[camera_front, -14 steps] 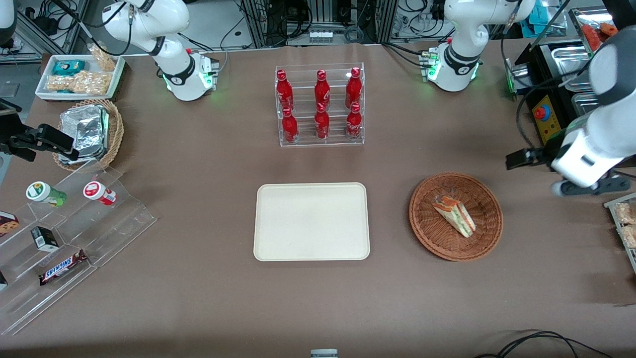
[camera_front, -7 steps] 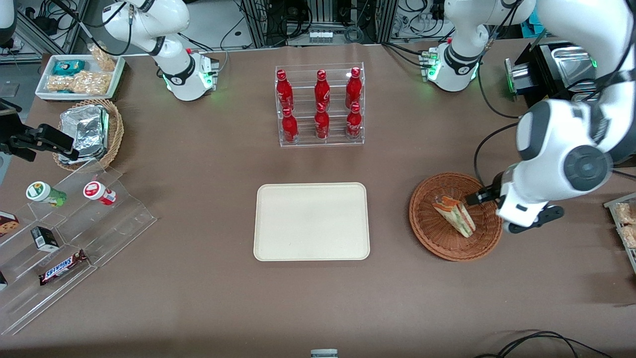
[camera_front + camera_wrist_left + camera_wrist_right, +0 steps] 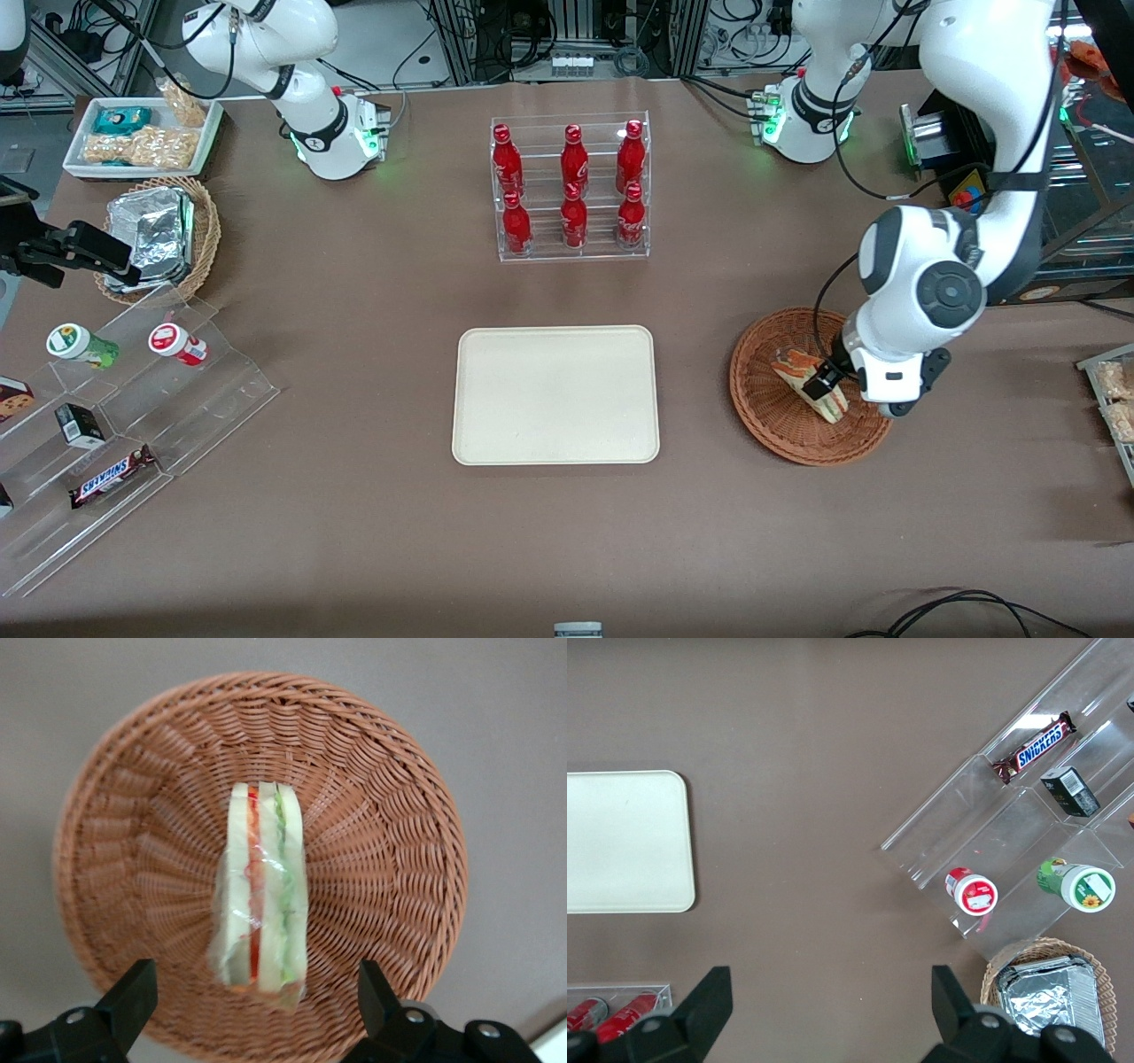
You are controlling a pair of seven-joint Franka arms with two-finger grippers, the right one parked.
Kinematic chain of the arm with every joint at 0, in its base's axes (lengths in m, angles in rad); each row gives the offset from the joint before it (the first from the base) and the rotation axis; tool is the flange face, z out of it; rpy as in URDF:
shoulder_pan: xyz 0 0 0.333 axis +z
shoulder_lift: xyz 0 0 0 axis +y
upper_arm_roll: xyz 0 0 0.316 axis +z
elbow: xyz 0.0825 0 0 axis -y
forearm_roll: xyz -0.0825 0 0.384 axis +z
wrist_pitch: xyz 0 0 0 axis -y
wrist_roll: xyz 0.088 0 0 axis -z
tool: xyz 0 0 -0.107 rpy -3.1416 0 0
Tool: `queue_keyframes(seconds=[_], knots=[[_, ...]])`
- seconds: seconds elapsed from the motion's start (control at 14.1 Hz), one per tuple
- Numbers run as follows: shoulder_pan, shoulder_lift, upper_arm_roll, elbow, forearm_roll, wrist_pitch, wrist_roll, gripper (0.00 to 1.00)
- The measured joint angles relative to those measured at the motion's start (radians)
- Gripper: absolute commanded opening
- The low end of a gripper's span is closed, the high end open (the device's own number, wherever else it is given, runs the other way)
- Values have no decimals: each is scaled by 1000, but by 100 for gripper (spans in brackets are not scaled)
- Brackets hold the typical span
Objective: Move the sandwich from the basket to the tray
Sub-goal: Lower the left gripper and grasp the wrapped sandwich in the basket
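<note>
Tabletop (image 3: 354, 532): smooth matte brown sheet, flat and plain under everything.
Tray (image 3: 555, 394): flat cream-white plastic rectangle with rounded corners and a low raised rim, lying bare near the middle of the tabletop, well apart from the basket.
Basket (image 3: 771, 416): round, shallow, reddish-brown wicker with ribs fanning out from the centre to a braided rim (image 3: 416, 788); it sits toward the working arm's end, level with the tray.
Sandwich (image 3: 831, 403): small triangular wedge in glossy clear wrap, lying in the basket about at its centre; in the wrist view the sandwich (image 3: 261, 895) shows its cut edge, pale bread slices with a red stripe and a green stripe between them, orange showing at one end in the front view.
Gripper (image 3: 819, 379): black jaws on a white wrist, hanging over the middle of the basket directly above the sandwich; whether it touches the wrap cannot be told.
Jaws: spread wide apart, one dark fingertip (image 3: 133, 992) on each side of the sandwich, nothing clamped between them.
Bottle rack (image 3: 572, 186): clear stepped acrylic stand holding six glossy red bottles in two rows, farther from the front camera than the tray.
Snack stand (image 3: 159, 416): clear stepped acrylic shelves toward the parked arm's end, carrying small tubs, a dark box and a chocolate bar.
</note>
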Motion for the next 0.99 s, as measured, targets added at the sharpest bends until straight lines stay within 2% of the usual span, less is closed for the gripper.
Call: queue_keyframes(seconds=[0.07, 0.14, 0.21, 0.28, 0.35, 0.42, 0.71, 0.99], knots=[[-2, 9, 0, -16, 0, 27, -21, 100], [-3, 23, 0, -23, 0, 38, -32, 96], [-3, 38, 0, -24, 0, 41, -39, 63], [-3, 50, 0, -24, 0, 41, -43, 15], [-2, 57, 0, -24, 0, 41, -47, 3], [-2, 60, 0, -24, 0, 41, -49, 0], [-2, 60, 1, -15, 1, 22, -49, 0], [-23, 55, -1, 85, 44, -188, -48, 0]])
